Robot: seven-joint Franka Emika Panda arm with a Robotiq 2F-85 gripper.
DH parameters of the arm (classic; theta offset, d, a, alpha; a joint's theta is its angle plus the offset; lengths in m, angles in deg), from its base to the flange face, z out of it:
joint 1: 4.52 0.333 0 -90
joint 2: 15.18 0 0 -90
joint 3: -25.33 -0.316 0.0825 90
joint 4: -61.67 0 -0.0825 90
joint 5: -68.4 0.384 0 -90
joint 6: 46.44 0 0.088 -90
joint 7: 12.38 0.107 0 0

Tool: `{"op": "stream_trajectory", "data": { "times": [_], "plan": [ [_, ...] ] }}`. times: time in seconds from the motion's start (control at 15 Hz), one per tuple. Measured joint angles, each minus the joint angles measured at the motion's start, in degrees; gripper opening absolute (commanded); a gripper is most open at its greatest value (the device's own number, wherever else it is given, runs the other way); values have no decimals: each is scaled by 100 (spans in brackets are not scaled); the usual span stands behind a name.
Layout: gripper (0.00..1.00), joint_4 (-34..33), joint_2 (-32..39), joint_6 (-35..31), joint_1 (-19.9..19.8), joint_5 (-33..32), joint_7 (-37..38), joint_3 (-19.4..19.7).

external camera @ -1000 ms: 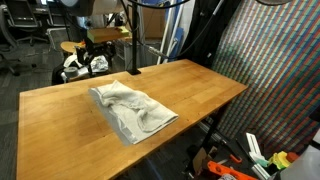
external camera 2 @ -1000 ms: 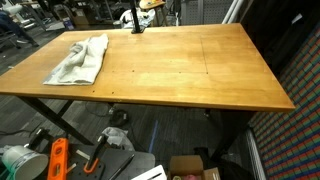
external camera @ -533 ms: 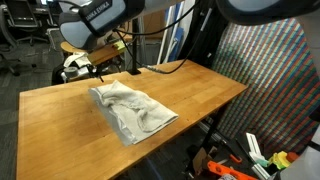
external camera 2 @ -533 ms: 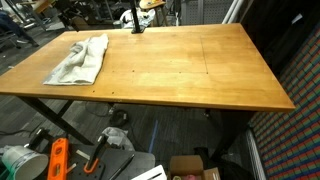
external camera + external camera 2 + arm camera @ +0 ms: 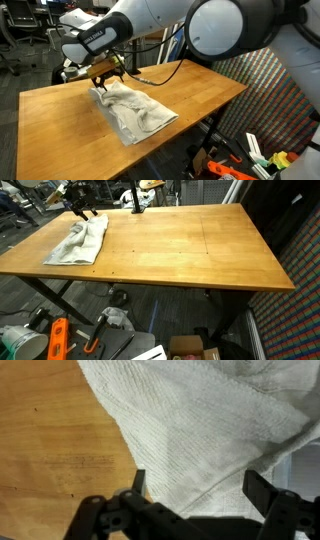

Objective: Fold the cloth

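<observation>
The cloth (image 5: 132, 112) lay rumpled on the wooden table (image 5: 60, 125), left of centre in an exterior view and near the upper left corner of the tabletop in an exterior view (image 5: 82, 242). It was a creased heap rather than a flat sheet, and no tidy fold could be made out in it.

What had changed was the arm, not the fabric. A second earlier the arm barely showed beyond the far edge of the table. Half a second earlier it was swinging in at the top of the frame. At this moment the gripper (image 5: 108, 84) hung close over the upper left end of the heap, with the white arm filling the top of that view. The cloth kept the same outline and the same place through all three moments, so nothing had pulled on it.

In the wrist view the fingers (image 5: 139, 482) stood spread as wide as they go at the bottom of the frame, and they held nothing. Towel-like weave filled the upper right, bare wood the left, and the cloth's edge ran diagonally down between the tips. Whether the tips touched the fabric could not be told.

As a judgement, the approach looked all but done and the folding had not begun — the next step would be closing on that near edge
</observation>
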State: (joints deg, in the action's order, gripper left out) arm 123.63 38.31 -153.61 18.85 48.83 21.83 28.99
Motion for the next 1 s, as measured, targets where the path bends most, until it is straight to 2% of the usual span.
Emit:
{"op": "stream_trajectory", "data": {
  "times": [0.47, 1.0],
  "plan": [
    [100, -729, 577, 12, -364, 531, 256, 6],
    [100, -1019, 754, 12, -628, 589, 576, 21]
  ]
}}
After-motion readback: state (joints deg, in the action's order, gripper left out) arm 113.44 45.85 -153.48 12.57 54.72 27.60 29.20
